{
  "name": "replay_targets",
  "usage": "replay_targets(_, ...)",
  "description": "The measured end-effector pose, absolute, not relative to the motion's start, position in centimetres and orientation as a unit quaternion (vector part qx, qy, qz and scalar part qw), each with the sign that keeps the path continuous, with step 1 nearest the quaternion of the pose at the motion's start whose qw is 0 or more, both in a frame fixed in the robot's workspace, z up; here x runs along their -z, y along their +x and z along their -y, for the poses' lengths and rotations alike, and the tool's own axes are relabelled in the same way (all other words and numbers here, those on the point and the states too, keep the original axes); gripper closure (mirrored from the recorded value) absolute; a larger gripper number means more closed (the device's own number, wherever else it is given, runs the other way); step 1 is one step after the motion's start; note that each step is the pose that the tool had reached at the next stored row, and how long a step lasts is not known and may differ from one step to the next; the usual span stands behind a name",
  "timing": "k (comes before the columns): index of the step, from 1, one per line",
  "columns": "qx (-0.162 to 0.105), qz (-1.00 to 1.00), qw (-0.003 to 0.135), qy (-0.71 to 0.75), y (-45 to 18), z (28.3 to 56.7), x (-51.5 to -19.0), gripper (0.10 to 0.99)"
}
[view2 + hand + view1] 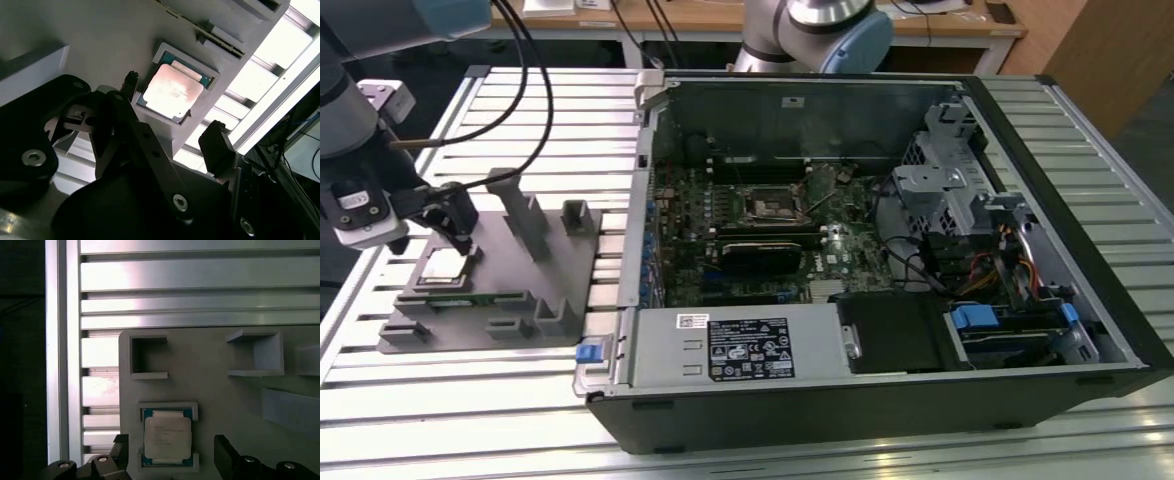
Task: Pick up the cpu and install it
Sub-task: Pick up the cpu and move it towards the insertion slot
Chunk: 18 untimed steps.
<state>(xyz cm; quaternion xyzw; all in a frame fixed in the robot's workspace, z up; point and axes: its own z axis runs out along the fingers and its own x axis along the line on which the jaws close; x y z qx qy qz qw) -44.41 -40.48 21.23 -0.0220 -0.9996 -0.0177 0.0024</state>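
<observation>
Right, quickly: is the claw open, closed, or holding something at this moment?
Claw: open, holding nothing, one finger on either side of the cpu.

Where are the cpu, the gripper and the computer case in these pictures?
cpu (172,91), second wrist view, middle of its pale metal top.
gripper (171,440), first wrist view, midway between its open fingertips.
computer case (854,415), exterior view, its dark outer side wall.

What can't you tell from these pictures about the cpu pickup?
- Exterior view: the gripper hides part of the cpu, and how high it hangs above the cpu is unclear.
- First wrist view: the fingers are cut off by the picture's edge.
- Exterior view: the socket in the case is too small to judge empty.
</observation>
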Motion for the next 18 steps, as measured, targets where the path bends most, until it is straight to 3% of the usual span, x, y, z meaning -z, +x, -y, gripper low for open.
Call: replay_targets(18,0.018,1.0,0.002,-0.022,-44.7,40.5,-18.7,0.329)
